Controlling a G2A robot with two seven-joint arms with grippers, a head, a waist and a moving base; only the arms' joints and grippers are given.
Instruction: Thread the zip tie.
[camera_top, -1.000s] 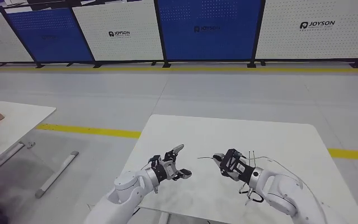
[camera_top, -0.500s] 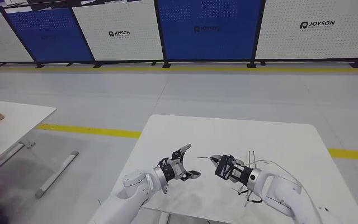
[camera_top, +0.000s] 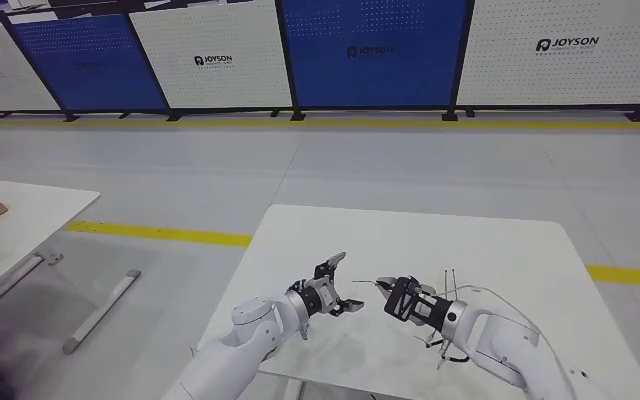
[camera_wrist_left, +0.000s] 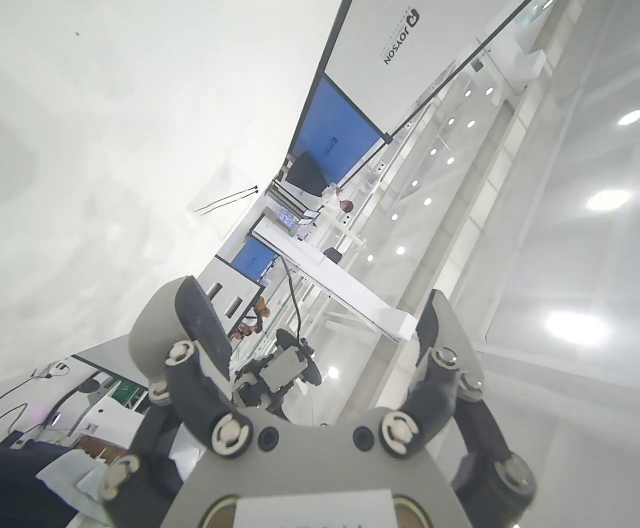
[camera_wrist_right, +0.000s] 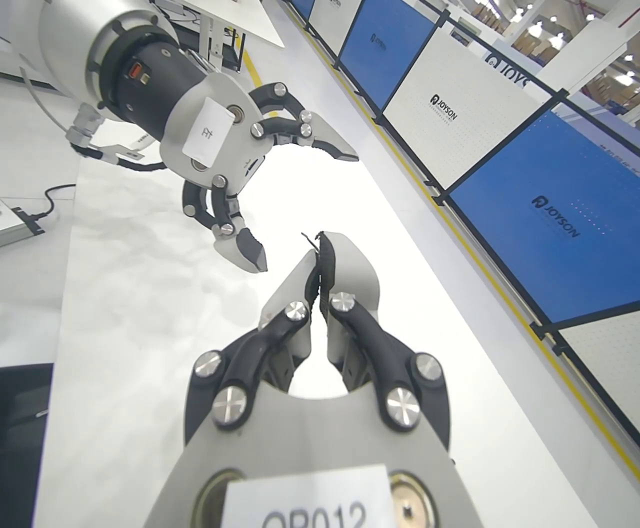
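A thin black zip tie (camera_wrist_right: 314, 241) is pinched in my right gripper (camera_wrist_right: 322, 252), which is shut on it, with a short end poking past the fingertips. In the top view the zip tie (camera_top: 370, 282) sticks out leftward from the right gripper (camera_top: 388, 291) above the white table (camera_top: 400, 235). My left gripper (camera_top: 337, 285) is open just left of that free end and holds nothing. The right wrist view shows the left gripper (camera_wrist_right: 300, 200) spread wide close to the tie's tip. Seen from the left wrist, the left gripper (camera_wrist_left: 320, 315) frames the right gripper (camera_wrist_left: 280, 372) and the tie (camera_wrist_left: 295, 305).
Two spare zip ties (camera_top: 450, 282) lie on the table beside the right arm; the left wrist view has these spare ties (camera_wrist_left: 227, 200) too. The table's front edge (camera_top: 330, 380) is close under both arms. A second table (camera_top: 40, 215) stands off to the left.
My left gripper has moved right, closing most of the gap to the zip tie's free end. The right gripper shifted slightly left early on, then held still.
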